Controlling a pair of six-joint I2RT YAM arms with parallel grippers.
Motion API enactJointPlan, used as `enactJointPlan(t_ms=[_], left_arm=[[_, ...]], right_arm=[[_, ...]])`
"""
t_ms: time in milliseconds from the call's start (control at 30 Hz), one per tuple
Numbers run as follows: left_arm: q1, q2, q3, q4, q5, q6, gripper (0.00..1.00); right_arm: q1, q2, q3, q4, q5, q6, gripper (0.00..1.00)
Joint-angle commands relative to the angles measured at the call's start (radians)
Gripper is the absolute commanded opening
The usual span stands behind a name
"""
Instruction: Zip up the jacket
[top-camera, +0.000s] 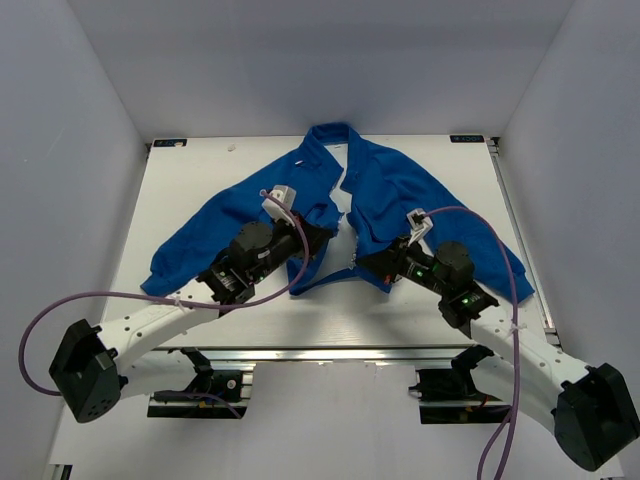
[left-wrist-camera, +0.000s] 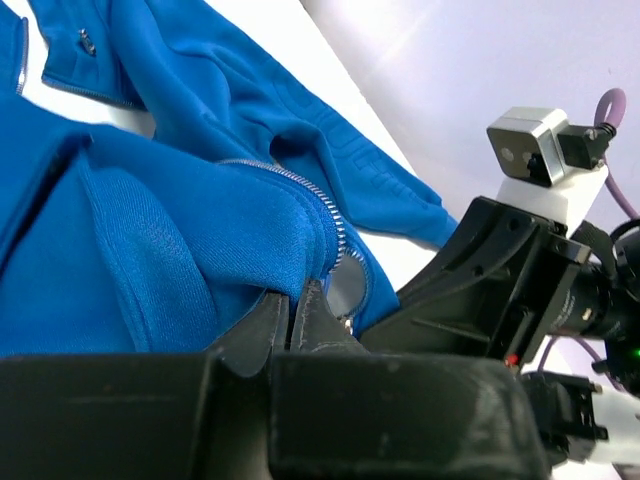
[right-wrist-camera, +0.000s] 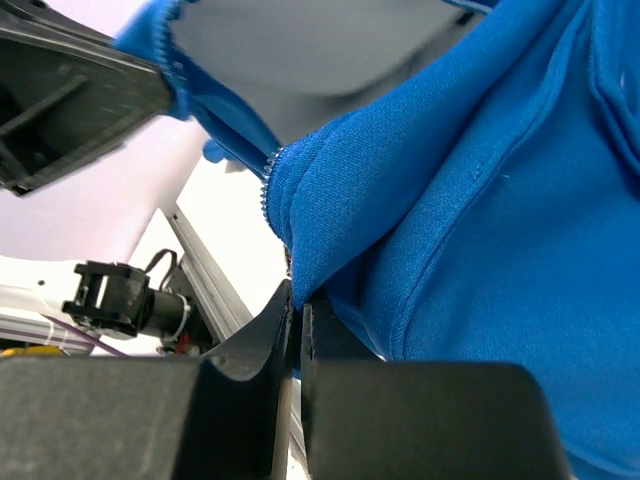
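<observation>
The bright-blue jacket (top-camera: 385, 195) lies spread on the white table, front open, collar at the far side. My left gripper (top-camera: 322, 236) is shut on the left front edge near the hem; in the left wrist view (left-wrist-camera: 296, 300) its jaws pinch blue fabric beside the pale zipper teeth (left-wrist-camera: 300, 185). My right gripper (top-camera: 366, 262) is shut on the bottom of the right front edge; in the right wrist view (right-wrist-camera: 297, 298) the jaws clamp the folded blue hem by the zipper end. The two grippers are close together, a small gap between the front edges.
The white table (top-camera: 190, 180) is boxed in by grey walls left, right and behind. A metal rail (top-camera: 330, 354) runs along the near edge. The right arm's camera and body (left-wrist-camera: 545, 240) stand close to the left gripper.
</observation>
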Motion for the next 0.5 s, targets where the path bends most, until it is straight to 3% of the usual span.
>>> enactJointPlan(t_ms=[0, 467], left_arm=[[-0.009, 0.005, -0.007, 0.156, -0.027, -0.014, 0.00], [-0.023, 0.051, -0.061, 0.347, -0.072, -0.050, 0.00]], right_arm=[[0.000, 0.023, 0.045, 0.190, -0.025, 0.047, 0.00], [0.000, 0.173, 0.092, 0.429, 0.009, 0.104, 0.00]])
